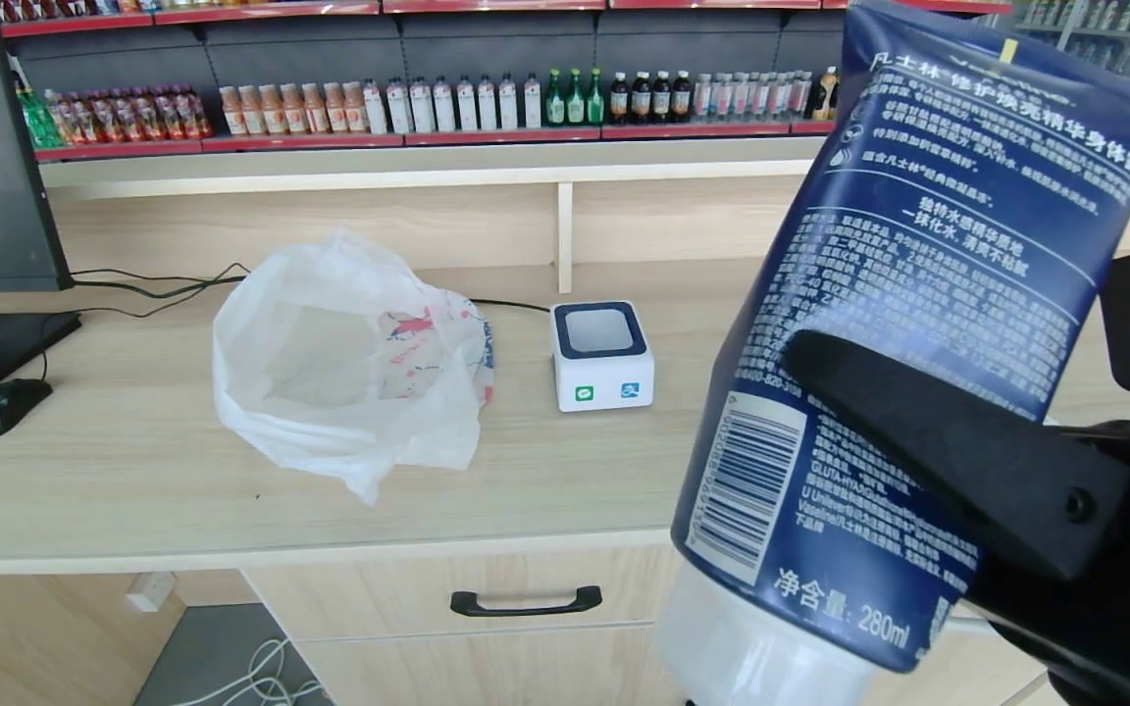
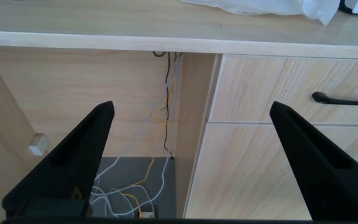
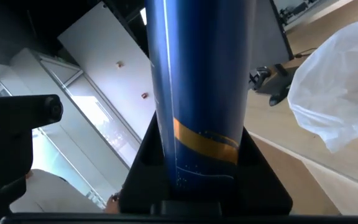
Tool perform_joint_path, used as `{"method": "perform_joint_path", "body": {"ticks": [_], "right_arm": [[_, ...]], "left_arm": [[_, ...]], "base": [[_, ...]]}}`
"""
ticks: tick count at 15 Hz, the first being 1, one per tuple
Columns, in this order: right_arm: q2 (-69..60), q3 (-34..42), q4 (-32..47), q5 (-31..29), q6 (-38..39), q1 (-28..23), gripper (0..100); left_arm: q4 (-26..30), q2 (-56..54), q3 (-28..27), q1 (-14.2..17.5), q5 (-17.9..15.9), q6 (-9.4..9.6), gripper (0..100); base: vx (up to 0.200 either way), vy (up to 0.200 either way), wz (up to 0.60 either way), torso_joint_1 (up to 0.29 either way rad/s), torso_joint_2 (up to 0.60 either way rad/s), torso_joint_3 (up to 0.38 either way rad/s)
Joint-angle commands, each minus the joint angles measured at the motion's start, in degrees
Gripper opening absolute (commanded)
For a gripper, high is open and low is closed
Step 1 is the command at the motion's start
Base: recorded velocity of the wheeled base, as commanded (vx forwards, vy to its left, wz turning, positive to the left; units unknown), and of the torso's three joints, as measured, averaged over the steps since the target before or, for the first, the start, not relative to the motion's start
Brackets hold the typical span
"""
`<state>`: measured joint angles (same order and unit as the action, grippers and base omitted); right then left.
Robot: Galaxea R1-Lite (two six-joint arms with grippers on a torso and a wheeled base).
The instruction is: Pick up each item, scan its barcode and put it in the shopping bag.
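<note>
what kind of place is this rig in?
Likely a shop checkout, possibly a mock-up: rows of drink bottles behind, a barcode scanner on the counter, an open shopping bag beside it.

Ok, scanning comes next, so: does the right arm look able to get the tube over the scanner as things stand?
Probably yes. The right gripper holds the tube aloft, and nothing stands on the counter between it and the scanner; the shopping bag sits off to the scanner's left.
</note>
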<state>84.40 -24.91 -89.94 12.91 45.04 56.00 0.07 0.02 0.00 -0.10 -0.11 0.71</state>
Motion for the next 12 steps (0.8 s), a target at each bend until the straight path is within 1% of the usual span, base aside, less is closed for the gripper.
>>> {"method": "perform_joint_path", "body": {"ticks": [1, 5, 8, 10, 11, 12], "right_arm": [[-0.1, 0.1, -0.1, 0.0, 0.0, 0.2, 0], [0.0, 0.5, -0.1, 0.0, 0.0, 0.3, 0], [0.1, 0.4, -0.1, 0.0, -1.8, 0.1, 0], [0.8, 0.7, -0.1, 0.0, -5.3, -1.9, 0], [1.7, 0.8, -0.1, -0.1, -8.0, -2.7, 0], [2.5, 1.0, -0.1, -0.2, -12.5, -3.3, 0]], "left_arm": [[-0.1, 0.0, 0.0, 0.0, 0.0, 0.0, 100], [0.0, 0.0, 0.0, 0.0, 0.0, 0.0, 100], [0.0, 0.0, 0.0, 0.0, 0.0, 0.0, 100], [0.0, 0.0, 0.0, 0.0, -0.1, 0.0, 100], [0.0, 0.0, 0.0, 0.0, 0.0, 0.0, 100], [0.0, 0.0, 0.0, 0.0, 0.0, 0.0, 100]], "base": [[0.0, 0.0, 0.0, 0.0, 0.0, 0.0], [0.0, 0.0, 0.0, 0.0, 0.0, 0.0], [0.0, 0.0, 0.0, 0.0, 0.0, 0.0], [0.0, 0.0, 0.0, 0.0, 0.0, 0.0], [0.0, 0.0, 0.0, 0.0, 0.0, 0.0], [0.0, 0.0, 0.0, 0.0, 0.0, 0.0]]}}
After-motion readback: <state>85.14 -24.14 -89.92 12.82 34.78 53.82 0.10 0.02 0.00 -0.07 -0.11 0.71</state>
